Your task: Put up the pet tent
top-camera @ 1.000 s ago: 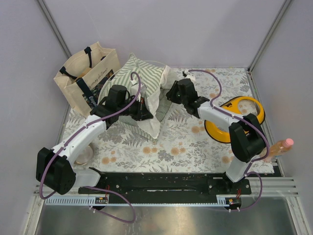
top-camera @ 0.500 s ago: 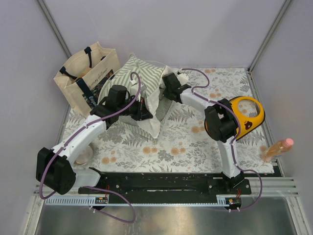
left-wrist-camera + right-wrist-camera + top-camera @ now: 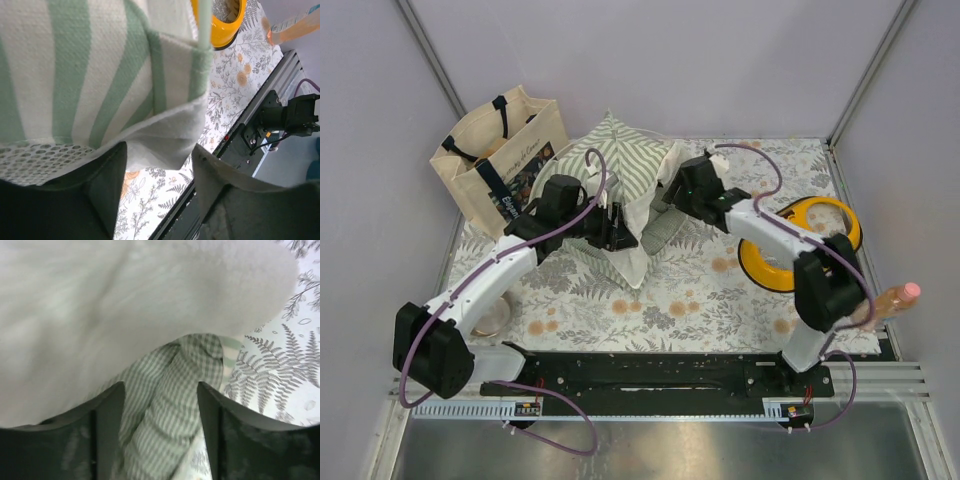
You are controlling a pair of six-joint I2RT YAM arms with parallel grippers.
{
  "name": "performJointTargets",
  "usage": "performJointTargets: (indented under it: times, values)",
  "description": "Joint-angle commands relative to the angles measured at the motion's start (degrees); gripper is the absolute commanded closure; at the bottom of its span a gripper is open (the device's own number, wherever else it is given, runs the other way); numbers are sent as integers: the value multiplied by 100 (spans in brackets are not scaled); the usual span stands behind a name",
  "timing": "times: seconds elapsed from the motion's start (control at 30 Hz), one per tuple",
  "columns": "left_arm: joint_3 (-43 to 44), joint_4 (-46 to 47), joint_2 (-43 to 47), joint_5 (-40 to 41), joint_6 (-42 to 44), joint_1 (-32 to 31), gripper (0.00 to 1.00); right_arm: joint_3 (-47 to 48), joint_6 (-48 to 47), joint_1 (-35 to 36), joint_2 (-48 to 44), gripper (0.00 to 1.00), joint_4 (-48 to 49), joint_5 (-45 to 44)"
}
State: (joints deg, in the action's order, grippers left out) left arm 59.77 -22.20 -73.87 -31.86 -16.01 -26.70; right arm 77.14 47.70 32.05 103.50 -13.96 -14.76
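**A:** What sits around it?

**B:** A tote (image 3: 500, 165) stands at upper left, just beside it. A yellow ring (image 3: 772, 274) lies right of centre, partly behind the right arm. A bottle (image 3: 890, 300) is at the right edge, and a small dish (image 3: 492, 318) at lower left is half under the left arm. All of it is on a floral mat (image 3: 700, 295).

**A:** Anything in the way?

**B:** A checked cushion (image 3: 165, 410) lies under its right edge. Both arms reach across its front.

**A:** And the tent itself?

**B:** The tent (image 3: 620, 165) is at upper centre, at the back of the mat. Its striped top bulges up, slack and creased. A white flap (image 3: 630, 260) hangs toward the middle of the frame. The left wrist view shows a striped corner, with mesh (image 3: 30, 160) at lower left and a thin pole (image 3: 204, 25) at the top.

**A:** Jaws?

**B:** On the left gripper (image 3: 159, 150) they are apart, and the tent's corner dangles between them, unpinched. On the right gripper (image 3: 160, 387) they are also apart. Blurred white fabric fills the frame above them, and the cushion shows through the gap.
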Motion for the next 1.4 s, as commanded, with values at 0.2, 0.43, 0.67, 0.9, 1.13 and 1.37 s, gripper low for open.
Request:
performJointTargets:
  times: [0.2, 0.43, 0.67, 0.9, 1.13, 1.37]
  values:
    - [53, 242, 1259, -14, 80, -2, 9, -1262, -912, -103, -2992, 29, -3, 1844]
    - [26, 181, 2077, 590, -130, -2, 6, -650, -973, 55, -2908, 61, 781, 3234]
    - [105, -4, 2464, 1805, -684, 7, 6, 63, -771, 205, -1800, 72, 1053, 2997]
    - [123, -66, 2518, 1771, -737, 7, 6, 390, -1175, 416, -1016, 73, 149, 3392]
    - [228, -75, 2228, 1762, -693, 7, 6, -401, -2044, 424, -1543, 56, -958, 2796]
    - [211, 171, 1929, 1735, -728, 7, 6, -472, -2397, 416, -1648, 52, -1803, 1136]
